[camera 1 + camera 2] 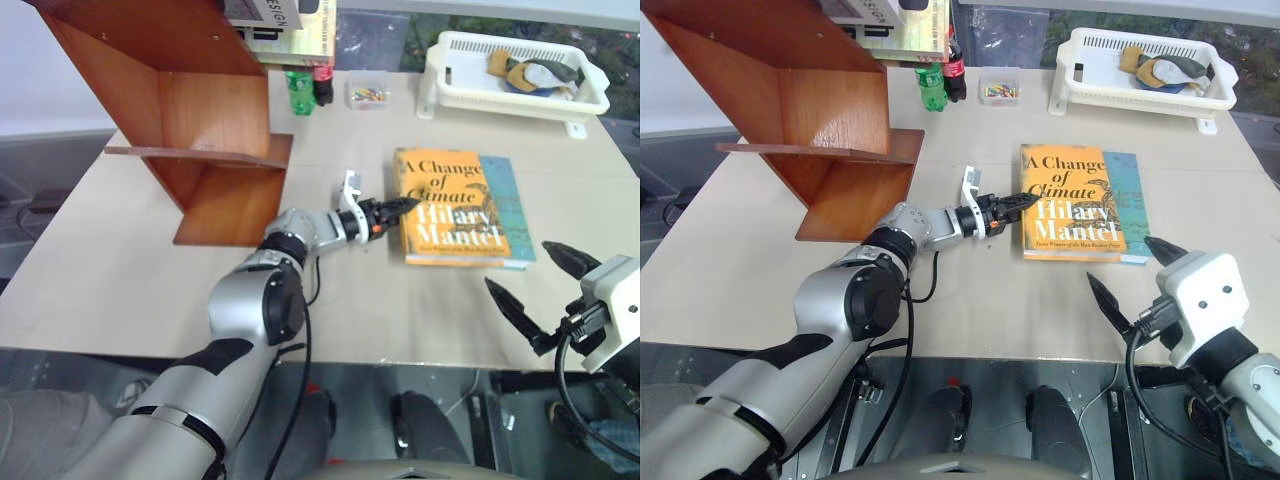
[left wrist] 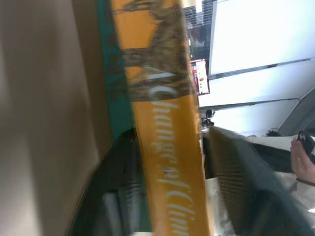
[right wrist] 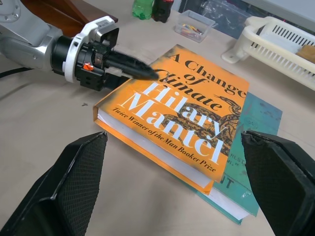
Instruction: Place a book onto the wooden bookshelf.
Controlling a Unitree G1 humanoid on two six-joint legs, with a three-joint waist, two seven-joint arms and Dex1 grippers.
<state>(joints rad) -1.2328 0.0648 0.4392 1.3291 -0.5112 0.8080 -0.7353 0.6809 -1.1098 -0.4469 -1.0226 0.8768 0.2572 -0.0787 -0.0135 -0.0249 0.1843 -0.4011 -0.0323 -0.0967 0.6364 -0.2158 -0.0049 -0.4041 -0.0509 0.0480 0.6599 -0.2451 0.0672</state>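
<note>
Orange book (image 1: 450, 205) lies flat on the bench (image 1: 130, 270), cover up, stacked on a thinner teal book (image 1: 512, 205) that sticks out along its right edge and near corner. Both sit right of centre, well apart from the wooden bookshelf (image 1: 200, 120) at the far left.

Left gripper (image 1: 400, 207) reaches in level from the left; its fingers (image 3: 133, 69) are closing on the book's left edge, one over the cover near the title lettering. Left wrist view has the orange cover running up between the two black fingers, teal book alongside.

Right gripper (image 1: 535, 290) hovers near the front right corner of the bench, just short of the books, touching nothing. Its fingers (image 3: 74, 187) are spread wide apart, framing both books in the right wrist view.

Bookshelf stands with a slanted side panel and one horizontal board; grey-white books (image 1: 285, 20) stacked behind its top. Green and dark bottles (image 1: 308, 88) and a small clear box (image 1: 367, 94) sit behind it; white basket tray (image 1: 510, 80) at the far right.
</note>
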